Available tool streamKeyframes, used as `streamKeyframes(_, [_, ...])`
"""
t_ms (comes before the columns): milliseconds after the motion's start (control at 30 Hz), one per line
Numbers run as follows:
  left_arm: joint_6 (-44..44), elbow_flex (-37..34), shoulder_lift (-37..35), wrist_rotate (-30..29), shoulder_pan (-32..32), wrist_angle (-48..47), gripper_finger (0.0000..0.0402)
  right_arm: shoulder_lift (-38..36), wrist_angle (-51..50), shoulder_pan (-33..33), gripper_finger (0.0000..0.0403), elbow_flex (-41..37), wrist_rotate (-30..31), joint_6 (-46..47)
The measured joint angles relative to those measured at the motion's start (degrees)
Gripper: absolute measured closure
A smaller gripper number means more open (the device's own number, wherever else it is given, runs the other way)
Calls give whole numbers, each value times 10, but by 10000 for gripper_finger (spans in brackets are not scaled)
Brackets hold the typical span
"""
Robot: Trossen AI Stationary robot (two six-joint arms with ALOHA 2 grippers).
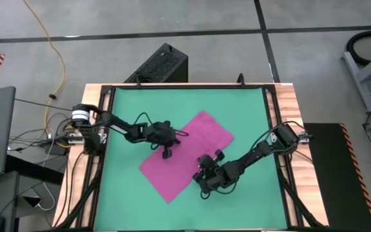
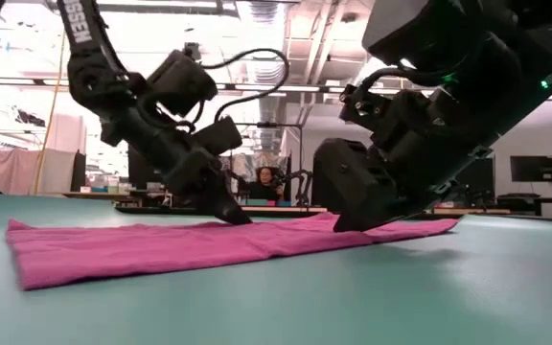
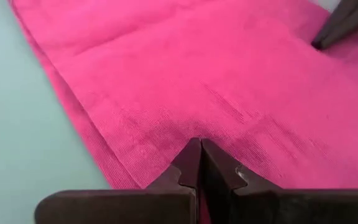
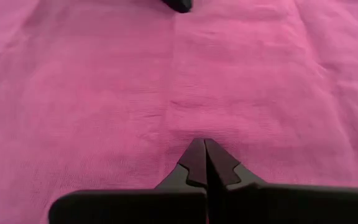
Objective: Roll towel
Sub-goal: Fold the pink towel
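A soft magenta-purple cloth towel (image 1: 187, 156) is seen spread flat on the green-topped table (image 1: 243, 103), laid diagonally across its middle, one corner pointing toward the far right and the opposite end toward the near left. In the low view the towel (image 2: 199, 244) is shown as a thin, flat band with a slight fold line along its length.

The left hand (image 1: 168, 153) is pressed down on the towel's left long edge, about midway along it; its two dark fingers are shut tight together, tip against tip, with their points set on the fabric close to the edge, as shown in the left wrist view (image 3: 200, 147). Whether any cloth is pinched between them cannot be told. The right hand (image 1: 204, 191) is placed on the opposite, right long edge, about midway along it, with its fingers likewise closed flat together and their tips resting on the cloth (image 4: 203, 145). In the low view both hands are seen angled down onto the fabric, the left hand (image 2: 235, 217) farther off and the right hand (image 2: 348, 227) nearer the camera.

A black slotted box (image 1: 158, 64) is seen on the grey floor beyond the table's far edge, and a yellow cable (image 1: 55, 55) is trailed across the floor at far left. A seated person (image 2: 265, 180) is visible in the room behind.
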Motion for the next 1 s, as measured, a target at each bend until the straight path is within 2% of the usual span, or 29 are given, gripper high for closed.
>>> streamKeyframes(167, [-28, 2, 13, -15, 1, -29, 401, -1, -21, -5, 396, 0, 0, -2])
streamKeyframes(400, [-135, 3, 11, -43, -28, -67, 401, -2, -71, -35, 396, 1, 0, 14])
streamKeyframes(767, [-310, -2, 14, -117, -123, -42, 401, -2, -65, -106, 389, 0, -4, -83])
streamKeyframes(867, [-325, -2, 10, -141, -140, -37, 401, -5, -62, -108, 389, 0, -11, -99])
streamKeyframes(1000, [-322, -2, -4, -184, -144, -83, 401, -11, -68, -83, 389, -1, -28, -88])
